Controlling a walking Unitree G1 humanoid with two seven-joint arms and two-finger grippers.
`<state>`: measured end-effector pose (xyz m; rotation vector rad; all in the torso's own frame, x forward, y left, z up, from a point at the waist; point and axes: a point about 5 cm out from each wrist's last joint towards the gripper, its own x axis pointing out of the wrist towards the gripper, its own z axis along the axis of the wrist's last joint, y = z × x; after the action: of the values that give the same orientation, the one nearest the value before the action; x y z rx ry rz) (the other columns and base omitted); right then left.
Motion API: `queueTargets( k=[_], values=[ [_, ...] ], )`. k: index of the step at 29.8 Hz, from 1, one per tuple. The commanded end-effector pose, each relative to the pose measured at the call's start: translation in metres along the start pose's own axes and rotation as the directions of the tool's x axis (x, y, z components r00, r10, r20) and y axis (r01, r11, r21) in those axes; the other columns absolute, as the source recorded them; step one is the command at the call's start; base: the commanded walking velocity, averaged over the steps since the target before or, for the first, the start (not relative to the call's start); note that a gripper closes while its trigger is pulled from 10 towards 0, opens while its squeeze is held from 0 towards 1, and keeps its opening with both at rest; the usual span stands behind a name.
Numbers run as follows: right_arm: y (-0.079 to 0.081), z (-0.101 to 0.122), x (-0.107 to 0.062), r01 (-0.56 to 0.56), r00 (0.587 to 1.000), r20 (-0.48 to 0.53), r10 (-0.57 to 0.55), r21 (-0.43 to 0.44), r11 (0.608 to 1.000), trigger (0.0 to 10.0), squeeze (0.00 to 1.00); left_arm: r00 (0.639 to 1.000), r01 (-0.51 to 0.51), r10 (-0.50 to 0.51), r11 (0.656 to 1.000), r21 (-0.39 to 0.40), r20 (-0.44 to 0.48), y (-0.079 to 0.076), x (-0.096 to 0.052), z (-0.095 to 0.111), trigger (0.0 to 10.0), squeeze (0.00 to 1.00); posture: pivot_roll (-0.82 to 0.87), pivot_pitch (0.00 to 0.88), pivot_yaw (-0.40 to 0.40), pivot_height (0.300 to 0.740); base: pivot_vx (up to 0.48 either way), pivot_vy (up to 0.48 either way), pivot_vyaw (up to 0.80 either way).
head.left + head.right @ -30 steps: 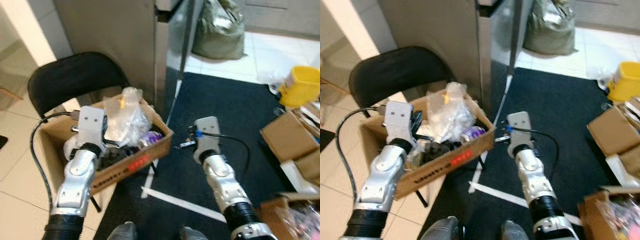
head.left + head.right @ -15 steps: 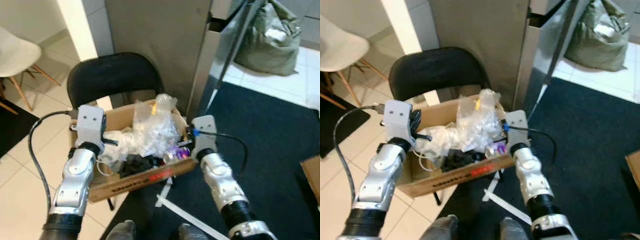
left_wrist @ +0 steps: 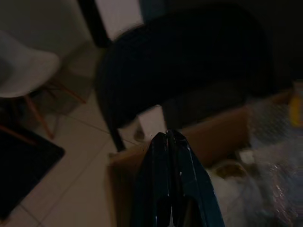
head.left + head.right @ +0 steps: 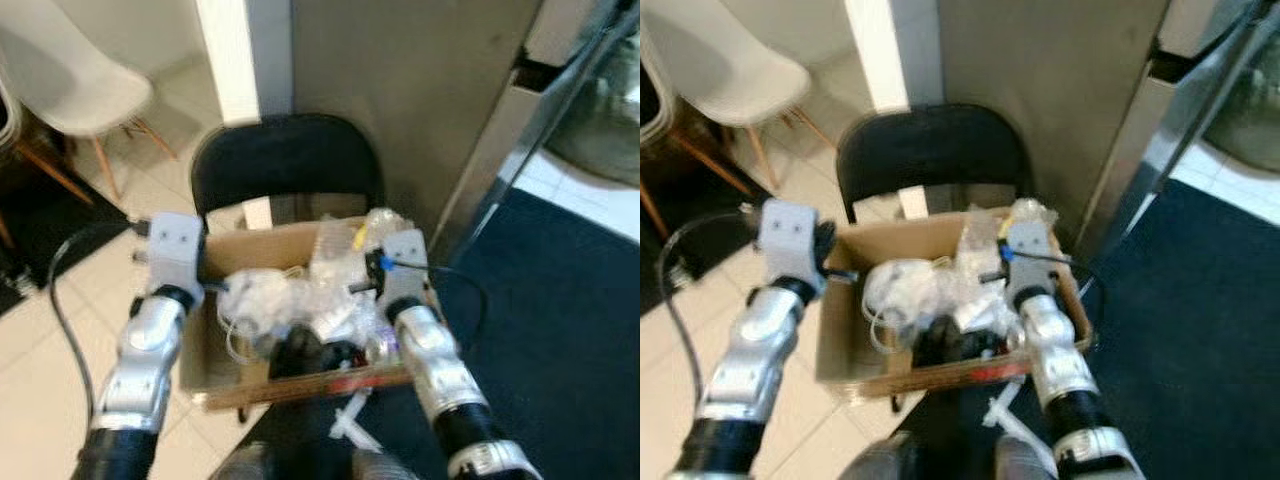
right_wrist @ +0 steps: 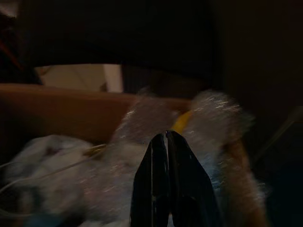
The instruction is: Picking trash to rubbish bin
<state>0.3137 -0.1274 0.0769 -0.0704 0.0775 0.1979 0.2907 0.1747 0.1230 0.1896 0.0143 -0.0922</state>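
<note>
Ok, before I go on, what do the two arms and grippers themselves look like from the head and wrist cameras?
Both arms are silver jointed segments with black ribbed cuffs near the elbow. Each wrist carries a pale grey boxy camera housing with a black cable looping off it. The left gripper and right gripper each have two long glossy black fingers. A small blue fitting sits on the right wrist.

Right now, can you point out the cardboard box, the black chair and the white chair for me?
cardboard box [image 4: 836, 330], right eye view, on its bare left wall.
black chair [image 4: 930, 155], right eye view, on the middle of its backrest.
white chair [image 4: 85, 85], left eye view, on its seat shell.
</note>
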Motion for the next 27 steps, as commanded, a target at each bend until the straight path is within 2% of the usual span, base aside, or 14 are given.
queueTargets(
  k=[1,4,7,9,13,18,20,27],
  values=[
    [0.005,-0.004,-0.001,-0.031,0.999,-0.012,0.031,-0.002,1.000,10.0,0.00,0.996,0.031,-0.028,0.999,0.031,-0.088,0.000,-0.004,-0.016,10.0,0.00,0.06,0.054,0.003,0.740,0.000,0.000,0.00],
    [0.008,-0.006,-0.002,-0.076,0.997,-0.027,0.075,-0.032,0.997,10.0,0.00,0.990,0.066,-0.059,0.997,0.045,-0.128,-0.001,-0.006,-0.023,10.0,0.00,0.06,0.056,0.004,0.740,0.000,0.000,0.00],
    [0.016,-0.016,-0.003,-0.175,0.982,-0.090,0.169,-0.063,0.983,10.0,0.00,0.965,0.186,-0.168,0.980,0.072,-0.202,-0.004,-0.010,-0.034,10.0,0.00,0.06,0.058,0.004,0.740,0.000,0.000,0.00],
    [0.020,-0.022,-0.004,-0.212,0.971,-0.123,0.203,-0.064,0.975,10.0,0.00,0.930,0.311,-0.284,0.946,0.087,-0.233,-0.010,-0.015,-0.038,10.0,0.00,0.06,0.060,0.005,0.740,0.000,0.000,0.00],
    [0.024,-0.030,-0.004,-0.266,0.952,-0.187,0.242,-0.110,0.958,10.0,0.00,0.867,0.462,-0.433,0.883,0.076,-0.246,-0.018,-0.026,-0.039,10.0,0.00,0.06,0.061,0.005,0.740,0.000,0.000,0.00],
    [0.026,-0.032,-0.004,-0.284,0.944,-0.204,0.258,-0.113,0.952,10.0,0.00,0.839,0.505,-0.488,0.863,0.012,-0.240,-0.022,-0.030,-0.037,10.0,0.00,0.07,0.062,0.004,0.740,0.000,0.000,0.00],
    [0.027,-0.032,-0.003,-0.287,0.944,-0.201,0.261,-0.113,0.951,10.0,0.00,0.808,0.551,-0.540,0.834,-0.025,-0.236,-0.026,-0.035,-0.036,10.0,0.00,0.07,0.062,0.004,0.740,0.000,0.000,0.00],
    [0.028,-0.031,-0.002,-0.291,0.944,-0.190,0.269,-0.100,0.952,10.0,0.00,0.791,0.575,-0.566,0.817,-0.034,-0.233,-0.027,-0.036,-0.034,10.0,0.00,0.06,0.063,0.004,0.740,0.000,0.000,0.00]
  ],
)
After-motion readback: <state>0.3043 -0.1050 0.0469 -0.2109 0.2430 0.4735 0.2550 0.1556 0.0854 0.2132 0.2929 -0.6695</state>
